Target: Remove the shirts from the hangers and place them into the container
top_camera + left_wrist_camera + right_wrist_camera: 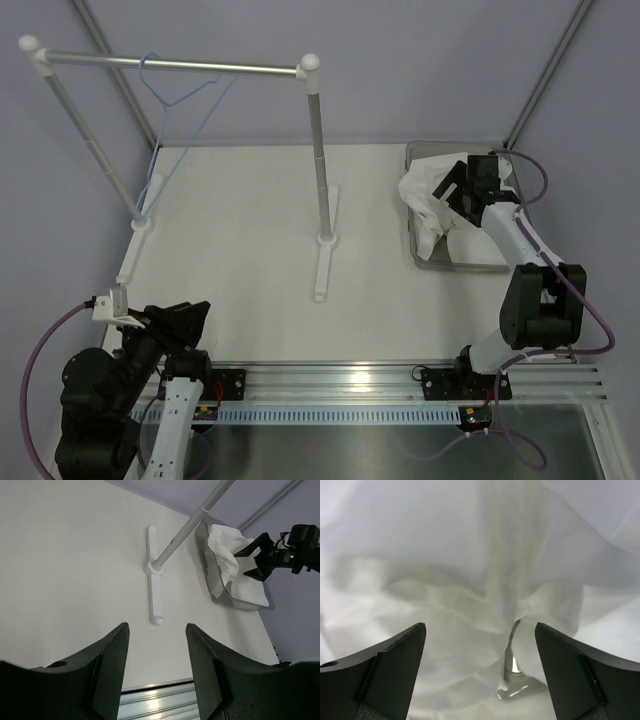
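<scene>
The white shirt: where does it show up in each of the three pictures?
Top external: the white shirt lies right of centre, bunched in the grey bin.
Left wrist: upper right, in the same bin.
Right wrist: fills the picture, close up.
Shared landmark: the bin.

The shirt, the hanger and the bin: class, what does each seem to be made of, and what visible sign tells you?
Shirt: thin white fabric, matt; it folds softly and drapes over the bin's edge.
Hanger: probably thin wire, light blue, perhaps coated; the outline is very slim.
Bin: likely translucent grey plastic with a slight sheen; its corners are rounded and the rim looks moulded.
</scene>
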`<action>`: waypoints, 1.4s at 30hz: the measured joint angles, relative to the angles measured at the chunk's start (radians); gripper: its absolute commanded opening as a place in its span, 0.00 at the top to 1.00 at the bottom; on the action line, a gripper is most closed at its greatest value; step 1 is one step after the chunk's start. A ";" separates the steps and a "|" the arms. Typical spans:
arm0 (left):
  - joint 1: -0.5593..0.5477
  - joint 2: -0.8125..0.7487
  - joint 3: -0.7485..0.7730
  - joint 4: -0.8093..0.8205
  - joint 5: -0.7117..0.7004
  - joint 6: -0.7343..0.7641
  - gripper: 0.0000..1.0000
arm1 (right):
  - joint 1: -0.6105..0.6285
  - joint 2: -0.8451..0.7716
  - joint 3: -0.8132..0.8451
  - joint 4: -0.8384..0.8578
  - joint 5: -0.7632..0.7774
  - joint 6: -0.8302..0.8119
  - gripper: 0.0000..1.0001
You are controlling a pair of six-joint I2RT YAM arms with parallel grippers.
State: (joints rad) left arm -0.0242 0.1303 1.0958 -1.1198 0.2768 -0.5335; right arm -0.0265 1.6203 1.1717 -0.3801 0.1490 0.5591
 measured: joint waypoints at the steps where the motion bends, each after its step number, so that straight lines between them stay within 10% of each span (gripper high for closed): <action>1: 0.000 0.000 0.000 -0.001 -0.002 0.000 0.45 | 0.018 -0.045 0.000 0.002 0.009 -0.009 0.01; 14: 0.000 -0.048 -0.082 -0.008 -0.046 0.002 0.27 | 0.216 -0.514 -0.073 -0.001 -0.056 -0.041 0.01; 15: 0.000 -0.050 -0.097 -0.007 -0.046 0.002 0.02 | 0.222 -0.542 -0.105 -0.001 -0.072 -0.040 0.01; 42: 0.000 -0.117 -0.162 -0.068 -0.055 -0.064 0.01 | 0.243 -1.130 -0.565 -0.029 -0.488 -0.028 0.01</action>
State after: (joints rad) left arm -0.0242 0.0135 0.9340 -1.1881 0.2222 -0.5976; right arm 0.2161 0.4904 0.6067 -0.4095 -0.3393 0.5312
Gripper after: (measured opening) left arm 0.984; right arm 0.993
